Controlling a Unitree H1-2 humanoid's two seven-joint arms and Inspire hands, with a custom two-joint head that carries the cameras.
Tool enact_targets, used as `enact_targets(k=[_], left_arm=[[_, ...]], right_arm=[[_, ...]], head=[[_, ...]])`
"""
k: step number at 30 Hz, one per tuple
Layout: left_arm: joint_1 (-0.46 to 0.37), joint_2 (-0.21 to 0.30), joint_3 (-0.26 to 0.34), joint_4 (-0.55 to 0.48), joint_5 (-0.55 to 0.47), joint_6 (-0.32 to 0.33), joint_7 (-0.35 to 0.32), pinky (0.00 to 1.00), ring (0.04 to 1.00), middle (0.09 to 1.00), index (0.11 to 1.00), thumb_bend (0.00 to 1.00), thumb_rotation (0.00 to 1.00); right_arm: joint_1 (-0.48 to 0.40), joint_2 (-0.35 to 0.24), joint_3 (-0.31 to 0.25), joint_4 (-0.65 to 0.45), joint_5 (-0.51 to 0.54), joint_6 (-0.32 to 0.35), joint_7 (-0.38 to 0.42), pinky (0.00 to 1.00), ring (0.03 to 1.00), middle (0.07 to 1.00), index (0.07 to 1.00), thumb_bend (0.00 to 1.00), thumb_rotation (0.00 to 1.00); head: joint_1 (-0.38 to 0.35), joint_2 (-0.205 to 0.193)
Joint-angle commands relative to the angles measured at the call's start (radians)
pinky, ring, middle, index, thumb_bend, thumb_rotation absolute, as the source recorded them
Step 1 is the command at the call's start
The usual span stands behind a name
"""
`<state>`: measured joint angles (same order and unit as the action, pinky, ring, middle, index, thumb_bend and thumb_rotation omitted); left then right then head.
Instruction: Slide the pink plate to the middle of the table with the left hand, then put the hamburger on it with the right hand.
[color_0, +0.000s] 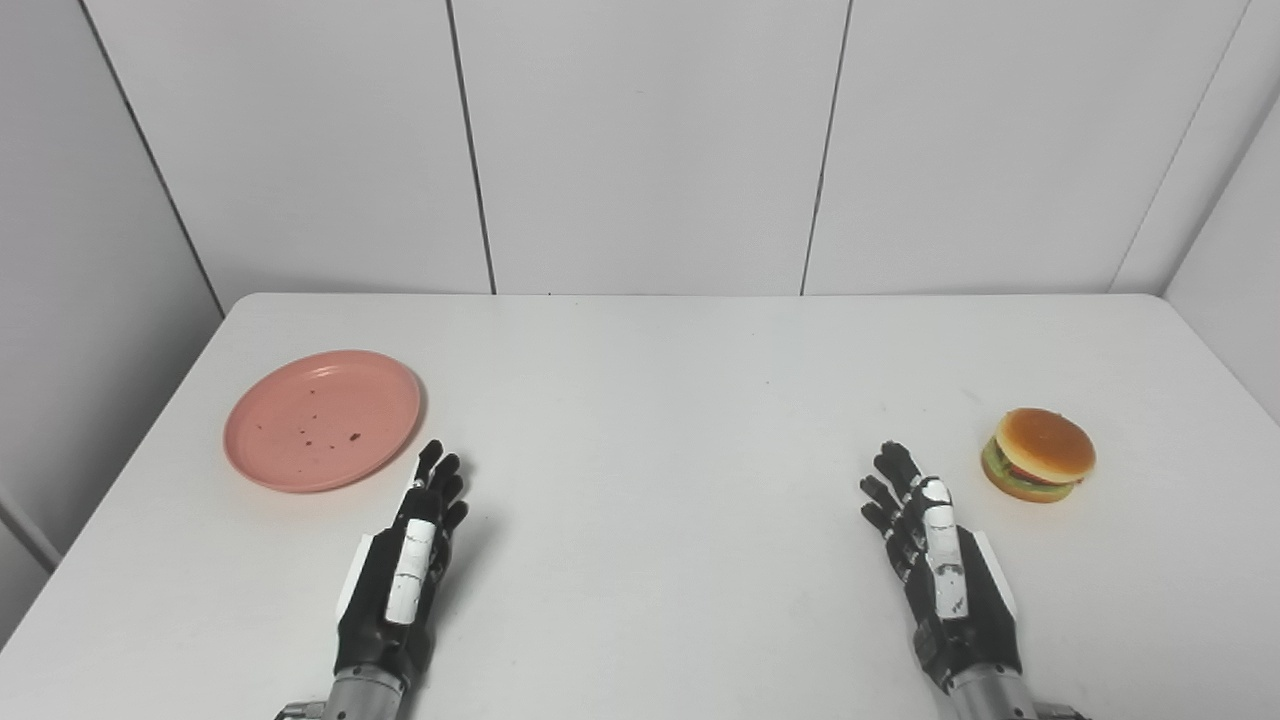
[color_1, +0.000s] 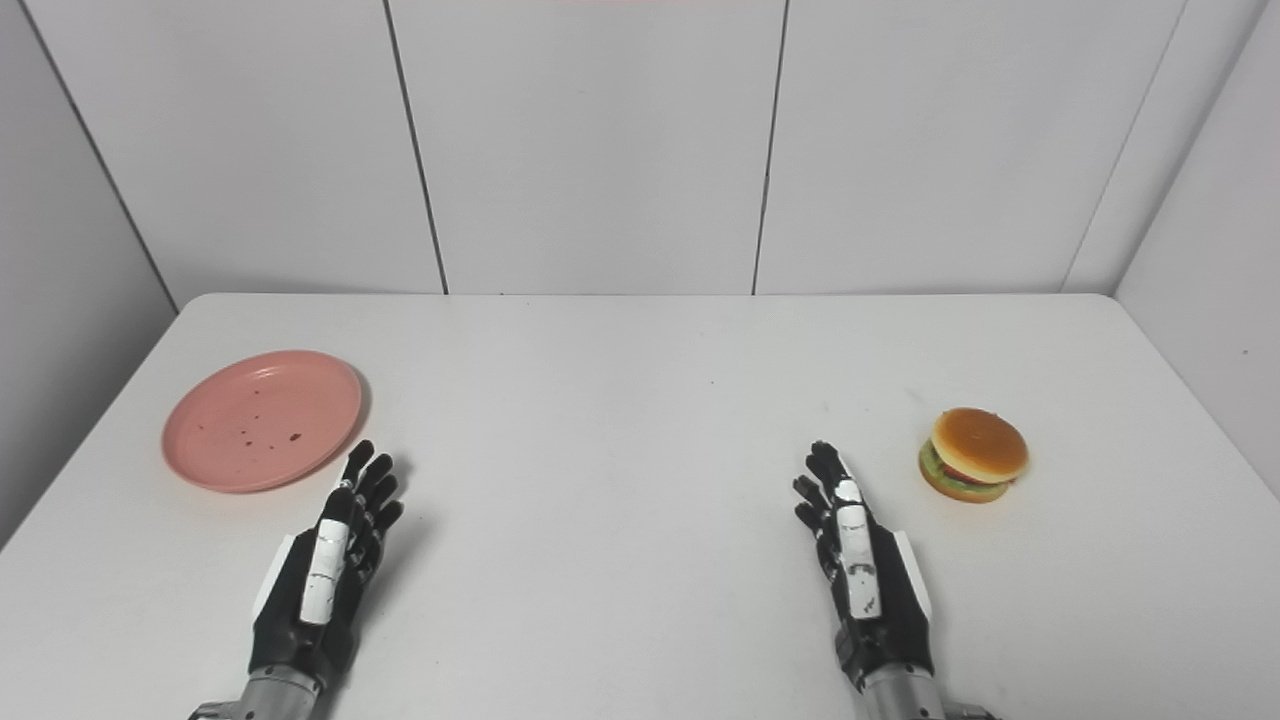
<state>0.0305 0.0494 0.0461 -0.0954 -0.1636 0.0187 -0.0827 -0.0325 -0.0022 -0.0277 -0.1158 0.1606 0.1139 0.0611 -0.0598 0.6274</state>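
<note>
A pink plate (color_0: 322, 420) with a few dark crumbs lies flat on the left part of the white table (color_0: 650, 400). My left hand (color_0: 405, 570) rests near the front edge, just right of and below the plate, fingers stretched out, holding nothing. A toy hamburger (color_0: 1040, 455) with a tan bun sits on the right part of the table. My right hand (color_0: 935, 560) lies near the front edge, a little left of the hamburger and apart from it, fingers extended and holding nothing.
Grey wall panels (color_0: 640, 140) rise behind the table's far edge. The left and right table edges run close to the side walls. Bare white tabletop spreads between the two hands.
</note>
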Motion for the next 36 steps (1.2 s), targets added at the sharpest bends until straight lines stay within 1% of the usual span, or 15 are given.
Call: enact_targets(k=[1,9,17,19,22,23,26,27,29,30,31,36], left_arm=[[-0.026,0.000,0.000,-0.012,0.013,-0.014,0.006,1.00,1.000,0.987,1.000,0.92,0.91],[-0.025,0.001,0.000,-0.013,0.009,-0.008,0.001,1.00,1.000,0.987,1.000,0.93,0.90],[-0.029,-0.003,-0.004,0.015,0.014,-0.029,0.000,1.00,1.000,0.988,1.000,0.92,0.90],[-0.032,-0.007,-0.008,0.043,0.022,-0.049,0.002,1.00,1.000,0.985,1.000,0.92,0.90],[-0.032,-0.016,-0.015,0.074,0.033,-0.071,0.006,1.00,1.000,0.982,1.000,0.92,0.90],[-0.034,-0.022,-0.018,0.086,0.040,-0.080,0.010,1.00,1.000,0.981,1.000,0.92,0.90],[-0.037,-0.035,-0.026,0.109,0.064,-0.099,0.020,1.00,1.000,0.979,1.000,0.94,0.91],[-0.039,-0.041,-0.029,0.119,0.071,-0.106,0.023,1.00,1.000,0.979,1.000,0.95,0.91],[-0.043,-0.052,-0.032,0.135,0.081,-0.119,0.030,1.00,1.000,0.979,0.997,0.95,0.90],[-0.045,-0.057,-0.033,0.142,0.085,-0.124,0.033,1.00,1.000,0.980,0.997,0.95,0.90],[-0.046,-0.061,-0.034,0.146,0.088,-0.128,0.035,1.00,1.000,0.981,0.998,0.95,0.90],[-0.049,-0.075,-0.040,0.171,0.105,-0.155,0.044,1.00,1.000,0.983,1.000,0.90,0.91]], right_arm=[[-0.020,-0.002,0.001,-0.014,0.006,-0.025,0.009,0.94,0.924,0.946,0.923,0.83,1.00],[-0.021,-0.003,0.001,-0.010,0.007,-0.029,0.012,0.94,0.923,0.947,0.923,0.83,1.00],[-0.023,-0.006,-0.004,0.010,0.011,-0.036,0.017,0.95,0.924,0.947,0.925,0.84,1.00],[-0.023,-0.010,-0.008,0.030,0.015,-0.050,0.022,0.95,0.927,0.950,0.929,0.83,1.00],[-0.024,-0.020,-0.013,0.064,0.018,-0.078,0.033,0.95,0.931,0.954,0.936,0.83,1.00],[-0.026,-0.024,-0.017,0.079,0.022,-0.088,0.037,0.95,0.932,0.954,0.936,0.83,1.00],[-0.028,-0.034,-0.025,0.110,0.036,-0.111,0.051,0.96,0.934,0.958,0.940,0.85,1.00],[-0.031,-0.039,-0.029,0.124,0.041,-0.120,0.057,0.96,0.936,0.960,0.945,0.85,1.00],[-0.034,-0.048,-0.034,0.147,0.049,-0.137,0.066,0.96,0.933,0.960,0.950,0.85,1.00],[-0.036,-0.053,-0.036,0.157,0.053,-0.145,0.071,0.96,0.930,0.958,0.951,0.85,1.00],[-0.036,-0.056,-0.038,0.164,0.057,-0.151,0.074,0.96,0.927,0.957,0.951,0.85,1.00],[-0.040,-0.070,-0.044,0.201,0.076,-0.180,0.092,0.96,0.923,0.959,0.951,0.84,1.00]], head=[[0.001,0.000],[0.001,-0.001],[0.011,-0.027],[0.039,-0.067],[0.072,-0.099],[0.093,-0.117],[0.114,-0.136],[0.129,-0.151],[0.135,-0.158],[0.142,-0.167],[0.142,-0.167],[0.165,-0.190]])
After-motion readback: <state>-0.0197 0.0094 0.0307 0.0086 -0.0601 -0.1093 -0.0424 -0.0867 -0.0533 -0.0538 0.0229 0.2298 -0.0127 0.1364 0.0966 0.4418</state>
